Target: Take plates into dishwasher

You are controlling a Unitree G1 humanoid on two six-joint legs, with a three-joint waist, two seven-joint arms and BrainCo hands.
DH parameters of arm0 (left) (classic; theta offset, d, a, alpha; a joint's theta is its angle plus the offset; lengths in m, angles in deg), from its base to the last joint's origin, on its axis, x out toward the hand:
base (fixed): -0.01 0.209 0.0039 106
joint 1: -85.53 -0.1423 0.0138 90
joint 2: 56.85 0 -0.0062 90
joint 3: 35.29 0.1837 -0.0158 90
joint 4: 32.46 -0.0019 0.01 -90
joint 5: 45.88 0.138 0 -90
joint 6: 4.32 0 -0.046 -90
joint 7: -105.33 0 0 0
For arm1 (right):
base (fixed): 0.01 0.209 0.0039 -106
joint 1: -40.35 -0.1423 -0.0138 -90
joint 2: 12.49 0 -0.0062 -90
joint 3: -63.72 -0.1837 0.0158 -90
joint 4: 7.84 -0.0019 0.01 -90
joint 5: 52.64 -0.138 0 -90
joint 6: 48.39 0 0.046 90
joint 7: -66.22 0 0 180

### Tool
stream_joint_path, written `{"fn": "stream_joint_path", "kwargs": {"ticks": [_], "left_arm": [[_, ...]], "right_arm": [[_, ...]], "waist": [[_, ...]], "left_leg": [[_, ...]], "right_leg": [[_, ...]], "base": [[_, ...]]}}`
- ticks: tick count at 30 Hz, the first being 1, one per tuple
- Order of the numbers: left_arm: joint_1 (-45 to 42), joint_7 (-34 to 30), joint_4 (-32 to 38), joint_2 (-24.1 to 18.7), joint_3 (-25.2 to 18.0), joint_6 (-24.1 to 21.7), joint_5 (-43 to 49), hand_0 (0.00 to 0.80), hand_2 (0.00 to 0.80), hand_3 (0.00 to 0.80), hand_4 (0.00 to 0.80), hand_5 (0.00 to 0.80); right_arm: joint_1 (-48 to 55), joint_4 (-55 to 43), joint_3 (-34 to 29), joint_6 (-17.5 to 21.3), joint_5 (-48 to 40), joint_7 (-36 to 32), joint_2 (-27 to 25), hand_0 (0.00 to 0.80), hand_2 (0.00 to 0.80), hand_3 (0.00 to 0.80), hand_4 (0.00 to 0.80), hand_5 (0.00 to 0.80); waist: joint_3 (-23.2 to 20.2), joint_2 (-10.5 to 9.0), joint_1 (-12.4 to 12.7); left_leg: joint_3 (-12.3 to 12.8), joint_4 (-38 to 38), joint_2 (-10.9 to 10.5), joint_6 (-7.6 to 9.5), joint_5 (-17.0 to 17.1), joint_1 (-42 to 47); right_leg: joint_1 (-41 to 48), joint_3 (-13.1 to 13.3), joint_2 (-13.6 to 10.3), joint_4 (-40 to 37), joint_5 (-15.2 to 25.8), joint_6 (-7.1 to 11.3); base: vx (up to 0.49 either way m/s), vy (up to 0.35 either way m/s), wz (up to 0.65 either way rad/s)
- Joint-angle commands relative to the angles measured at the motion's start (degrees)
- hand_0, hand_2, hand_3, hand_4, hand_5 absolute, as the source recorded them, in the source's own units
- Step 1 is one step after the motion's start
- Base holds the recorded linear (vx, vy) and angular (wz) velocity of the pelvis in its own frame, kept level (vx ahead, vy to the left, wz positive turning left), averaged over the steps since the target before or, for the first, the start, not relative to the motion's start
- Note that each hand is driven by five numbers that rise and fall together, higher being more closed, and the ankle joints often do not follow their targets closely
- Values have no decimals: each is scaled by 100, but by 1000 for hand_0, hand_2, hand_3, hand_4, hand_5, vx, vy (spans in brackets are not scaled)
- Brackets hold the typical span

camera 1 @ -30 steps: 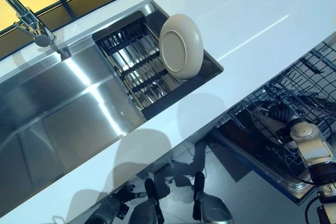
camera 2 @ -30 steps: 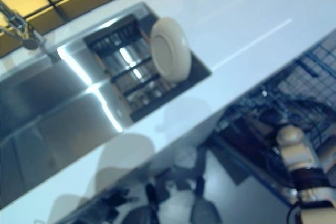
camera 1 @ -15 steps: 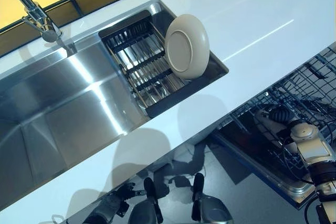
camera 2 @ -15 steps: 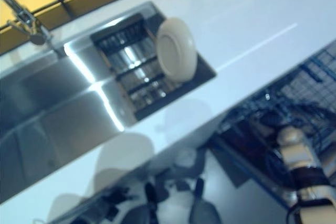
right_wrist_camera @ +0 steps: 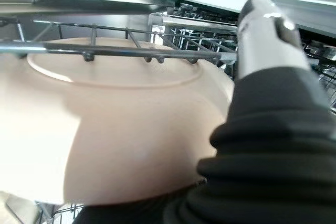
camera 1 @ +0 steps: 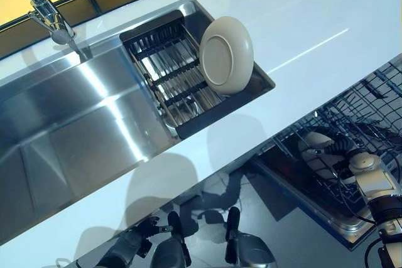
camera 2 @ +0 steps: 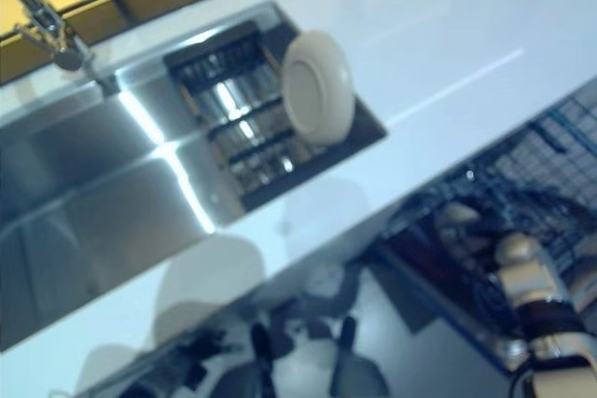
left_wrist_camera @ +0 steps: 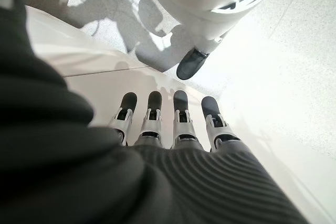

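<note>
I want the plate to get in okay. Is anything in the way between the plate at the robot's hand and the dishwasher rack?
Nothing visible blocks it. The right hand is letting go of the plate right against the dishwasher rack wires.

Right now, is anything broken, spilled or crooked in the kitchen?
Nothing looks broken or spilled. One cream plate leans on edge in the sink rack, as plates there do. The right robot hand is letting go of another plate against the dishwasher rack.
</note>
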Motion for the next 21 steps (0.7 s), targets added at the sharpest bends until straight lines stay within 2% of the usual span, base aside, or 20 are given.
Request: {"fn": "stream_joint_path", "kwargs": {"ticks": [1, 11, 21], "left_arm": [[414, 65, -7, -350, -19, -25, -6, 0, 0, 0, 0, 0], [337, 103, 1, -355, -66, -37, -6, 0, 0, 0, 0, 0], [177, 143, -118, -379, -157, -133, 25, 0, 0, 0, 0, 0]], "right_arm": [[46, -187, 67, 4, 26, 190, -55, 0, 0, 0, 0, 0], [112, -625, -222, 0, -364, 417, -129, 0, 0, 0, 0, 0], [369, -1329, -928, 211, -1099, 795, -374, 0, 0, 0, 0, 0]], "waist": [[-286, -397, -26], [-277, -431, -50], [-319, -547, -141]], "left_leg": [[207, -10, 203, -176, 83, -63], [211, -14, 222, -167, 73, -18], [282, -9, 242, -136, -3, 96]], "right_leg": [[169, 193, -108, 190, -349, 217], [215, 198, -97, 178, -347, 222], [292, 244, -69, 167, -370, 233]], "base": [[0, 0, 0], [0, 0, 0], [0, 0, 0]]}}
